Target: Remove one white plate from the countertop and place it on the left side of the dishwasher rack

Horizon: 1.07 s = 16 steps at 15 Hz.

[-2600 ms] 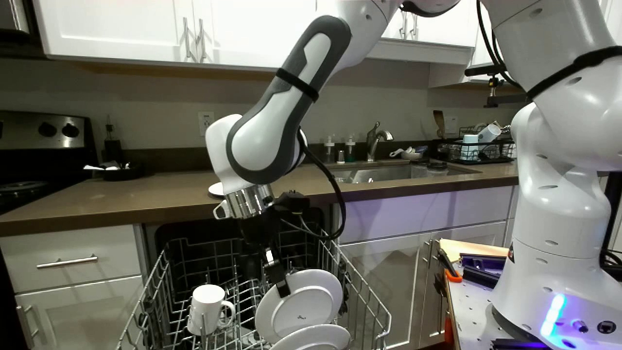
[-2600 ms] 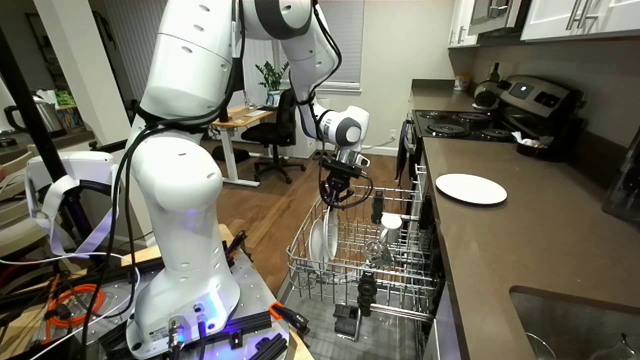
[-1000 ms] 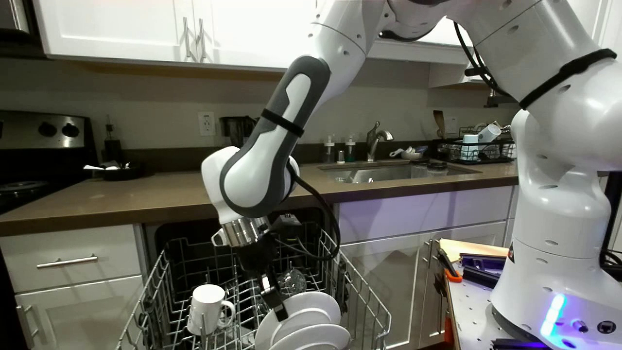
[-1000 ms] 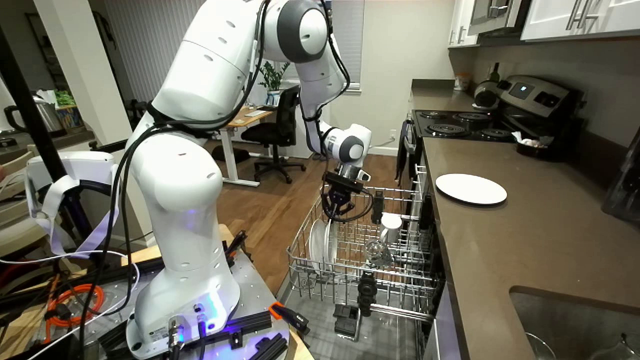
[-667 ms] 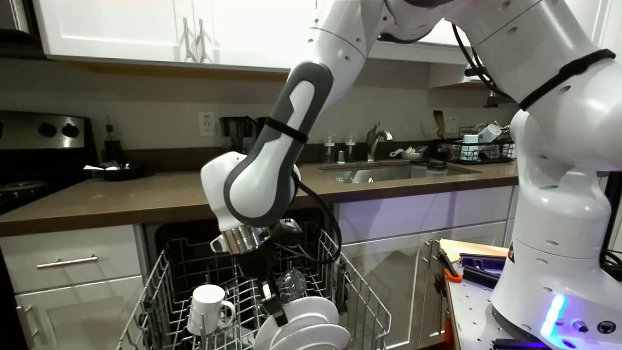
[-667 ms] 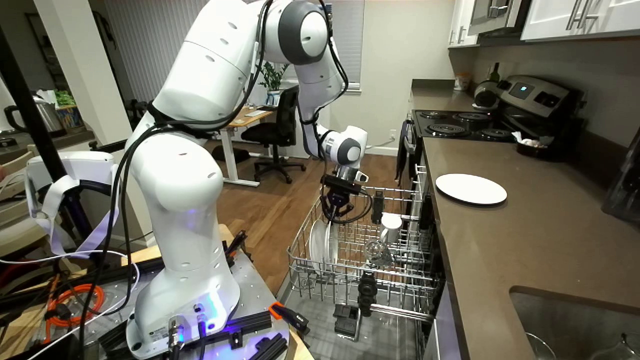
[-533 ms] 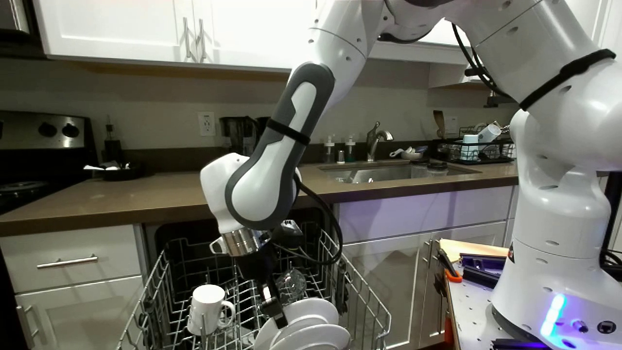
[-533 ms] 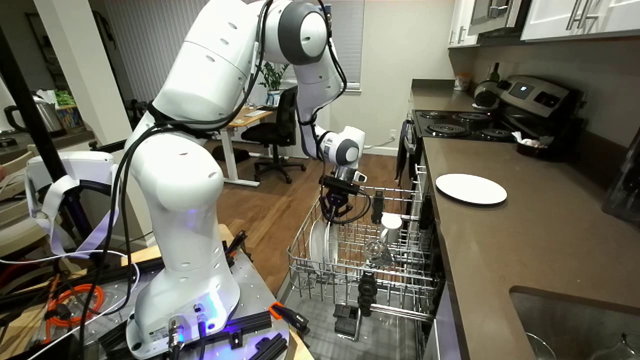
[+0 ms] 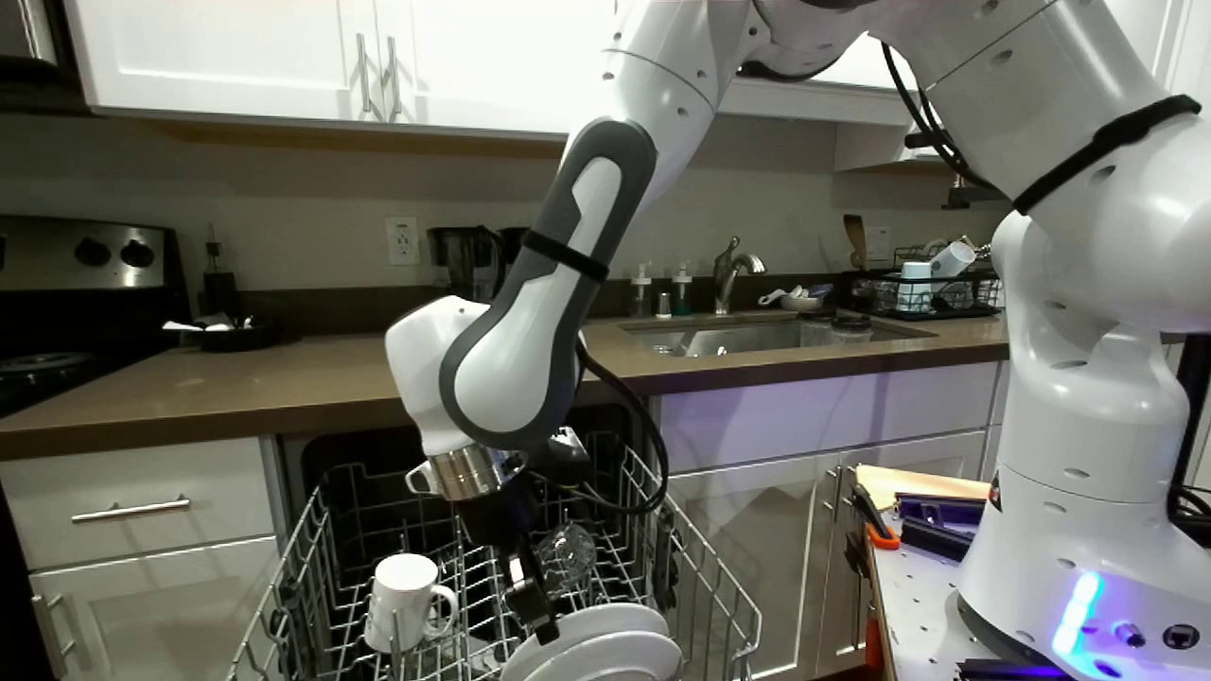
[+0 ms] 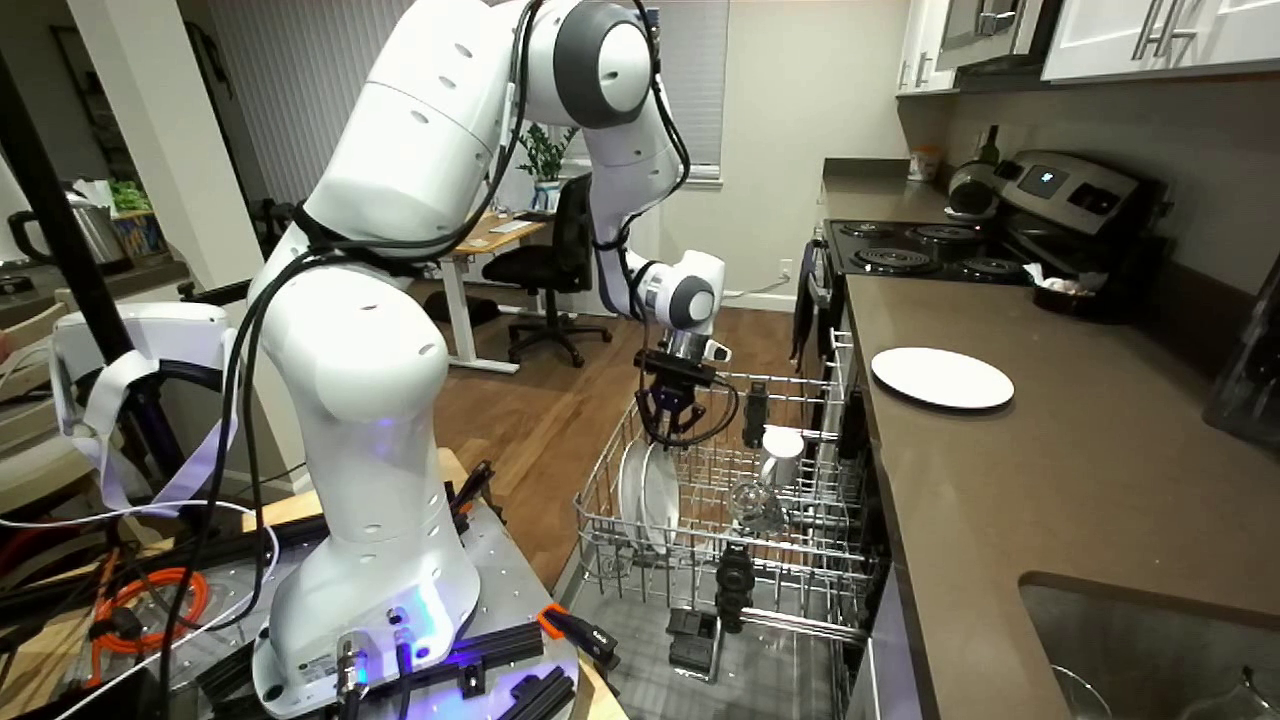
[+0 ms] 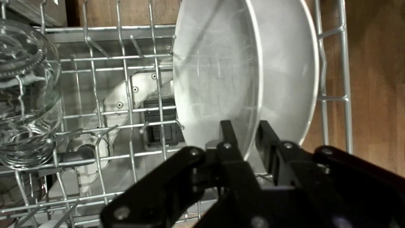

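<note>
The white plate (image 11: 218, 82) is seen stood on edge, leaning, in the dishwasher rack (image 11: 347, 98), near the side turned away from the countertop (image 10: 1080, 450). Its rim is straddled by the black fingers (image 11: 227, 131) of the gripper (image 11: 245, 126), which are parted a little; in the wrist view a gap is left between one finger and the plate, so the plate is not clamped, though whether the rim is touched by the other finger cannot be told. Just beside it, nearer the rack's outer wires, another plate (image 11: 288, 69) is stood on edge in the same way. A clear glass vessel (image 11: 28, 95) and a white mug (image 9: 402, 601) are held elsewhere in the rack, apart from the plates. On the countertop, one more plate (image 10: 942, 378) is laid flat, well apart from the gripper.
</note>
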Available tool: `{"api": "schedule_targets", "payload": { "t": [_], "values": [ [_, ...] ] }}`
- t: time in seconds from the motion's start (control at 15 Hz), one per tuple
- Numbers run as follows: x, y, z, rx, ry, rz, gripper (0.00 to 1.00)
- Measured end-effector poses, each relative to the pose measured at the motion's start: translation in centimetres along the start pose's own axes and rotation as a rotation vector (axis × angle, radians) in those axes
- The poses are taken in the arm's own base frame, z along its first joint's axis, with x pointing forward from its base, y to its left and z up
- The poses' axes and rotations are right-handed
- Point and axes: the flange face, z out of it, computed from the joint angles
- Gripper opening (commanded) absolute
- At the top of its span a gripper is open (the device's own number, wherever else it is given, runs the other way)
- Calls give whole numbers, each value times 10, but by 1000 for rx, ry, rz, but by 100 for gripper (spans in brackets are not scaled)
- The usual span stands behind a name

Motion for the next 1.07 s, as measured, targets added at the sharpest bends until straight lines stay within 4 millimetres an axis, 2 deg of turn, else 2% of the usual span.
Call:
{"api": "schedule_targets", "payload": {
  "t": [0.27,0.47,0.8,1.07],
  "values": [
    [-1,-2,-16,-8,16,-3,83],
    [-4,-4,-40,-27,49,-5,98],
    [-19,-7,-86,-52,65,-2,100],
    [-31,-5,-109,-54,34,11,100]
  ]
}}
